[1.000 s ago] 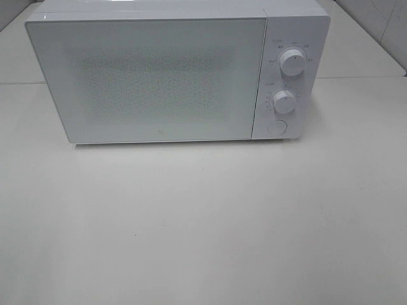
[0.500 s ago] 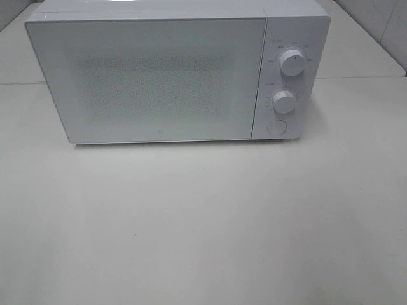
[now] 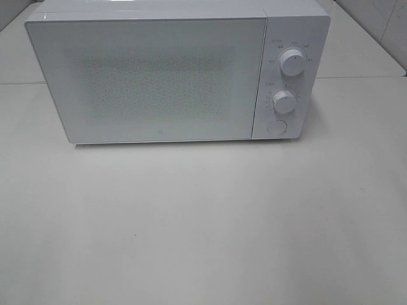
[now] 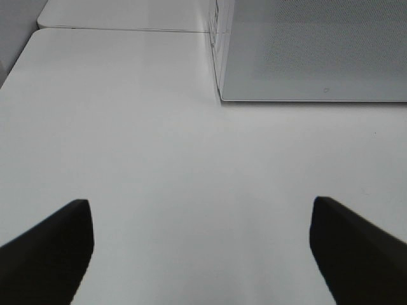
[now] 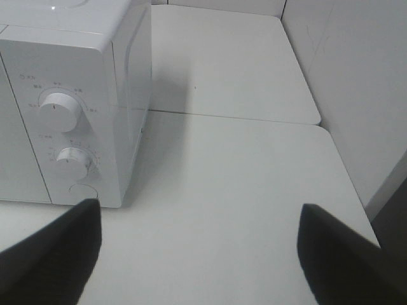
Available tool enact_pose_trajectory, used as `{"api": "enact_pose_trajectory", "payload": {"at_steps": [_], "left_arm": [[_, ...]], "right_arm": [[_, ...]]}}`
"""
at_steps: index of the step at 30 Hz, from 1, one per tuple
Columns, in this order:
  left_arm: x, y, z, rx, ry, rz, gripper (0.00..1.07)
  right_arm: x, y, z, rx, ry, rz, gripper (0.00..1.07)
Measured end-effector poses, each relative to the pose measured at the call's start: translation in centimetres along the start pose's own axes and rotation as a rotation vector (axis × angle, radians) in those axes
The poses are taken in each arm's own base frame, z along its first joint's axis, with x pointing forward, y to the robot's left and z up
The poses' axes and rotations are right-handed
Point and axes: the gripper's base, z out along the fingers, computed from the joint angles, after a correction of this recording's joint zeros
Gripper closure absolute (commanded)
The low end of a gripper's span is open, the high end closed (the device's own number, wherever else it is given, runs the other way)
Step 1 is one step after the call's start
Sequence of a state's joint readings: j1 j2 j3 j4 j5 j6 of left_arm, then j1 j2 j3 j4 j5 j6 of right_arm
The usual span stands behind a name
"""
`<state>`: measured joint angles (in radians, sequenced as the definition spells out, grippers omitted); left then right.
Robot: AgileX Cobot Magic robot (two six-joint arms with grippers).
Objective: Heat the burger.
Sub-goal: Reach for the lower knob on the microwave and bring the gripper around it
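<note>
white microwave (image 3: 297, 28) is sitting at the back of the worktop (image 3: 203, 222) with its door (image 3: 152, 79) closed, and two knobs are stacked above a round button (image 3: 276, 126) on its right side. left gripper (image 4: 200, 213) is hovering over the worktop by the door's lower left corner, fingers spread wide, holding nothing. right gripper (image 5: 198, 213) is hanging near the knob side, also wide apart and holding nothing. burger isn't showing in any view, so can't tell where it is.

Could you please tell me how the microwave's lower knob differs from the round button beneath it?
The lower knob stands out from the panel; the round button lies flat. The knob is ringed by printed marks; the button has none. Both are white and round.
</note>
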<state>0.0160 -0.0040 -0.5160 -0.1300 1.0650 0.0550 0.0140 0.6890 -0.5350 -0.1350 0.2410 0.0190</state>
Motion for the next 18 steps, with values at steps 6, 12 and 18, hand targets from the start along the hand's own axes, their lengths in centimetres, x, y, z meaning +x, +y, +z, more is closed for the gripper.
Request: {"api": "enact_pose_trajectory", "payload": {"at_steps": [6,12,18], "left_arm": [[0.0,0.0,0.0,0.0,0.0,0.0,0.22],[0.0,0.0,0.0,0.0,0.0,0.0,0.22],[0.0,0.0,0.0,0.0,0.0,0.0,0.22]], "right_arm": [[-0.4,0.2,1.9,-0.012,-0.035,-0.002,0.31],[0.7,0.6,3.2,-0.028,-0.093,-0.016,0.31],[2.4,0.9,3.9,-0.04,-0.125,-0.008,0.31]]}}
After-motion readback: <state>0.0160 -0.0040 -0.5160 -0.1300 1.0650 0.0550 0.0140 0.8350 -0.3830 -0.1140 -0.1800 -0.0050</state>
